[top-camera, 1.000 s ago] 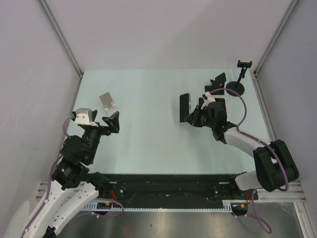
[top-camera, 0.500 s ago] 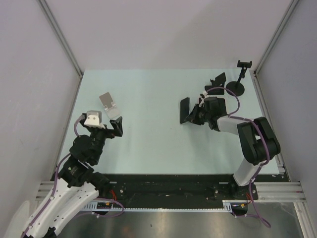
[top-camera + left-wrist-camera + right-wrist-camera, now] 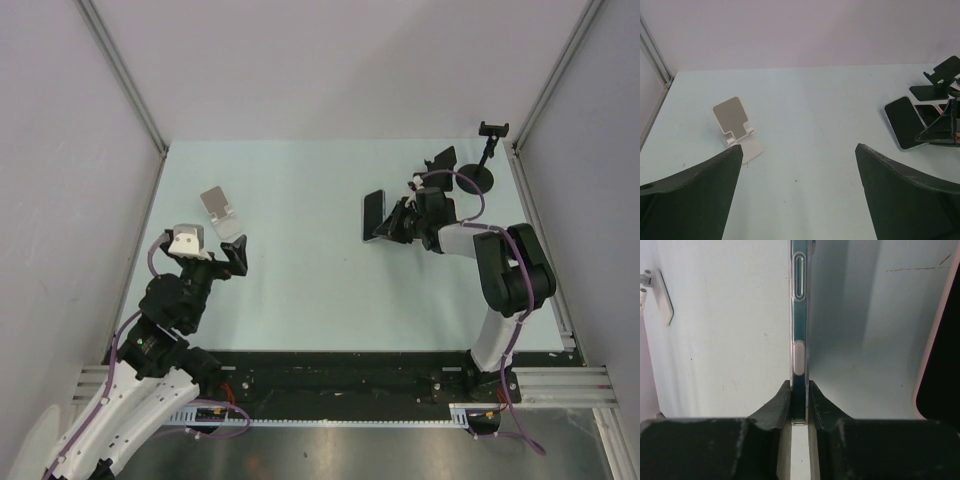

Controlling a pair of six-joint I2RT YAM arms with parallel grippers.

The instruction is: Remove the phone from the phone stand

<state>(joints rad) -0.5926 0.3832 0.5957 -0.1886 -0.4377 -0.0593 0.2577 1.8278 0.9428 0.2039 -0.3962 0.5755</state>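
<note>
My right gripper (image 3: 398,222) is shut on the long edge of a black phone (image 3: 373,214), right of the table's middle. In the right wrist view the phone (image 3: 799,330) is edge-on, clamped between both fingertips (image 3: 799,390). In the left wrist view the phone (image 3: 905,122) is tilted with its dark screen showing, and I cannot tell if its low edge touches the table. The black phone stand (image 3: 441,160) stands empty behind the gripper. My left gripper (image 3: 232,250) is open and empty at the near left.
A white folding stand (image 3: 218,205) stands at the left, just ahead of the left gripper. A black round-base holder (image 3: 476,180) with a clamp on top is at the far right corner. A pink-edged phone (image 3: 940,365) lies beside the right gripper.
The right arm folded its elbow back and the wrist shifted slightly farther, tilting the held phone. The left gripper moved a little lower, then stayed still.
</note>
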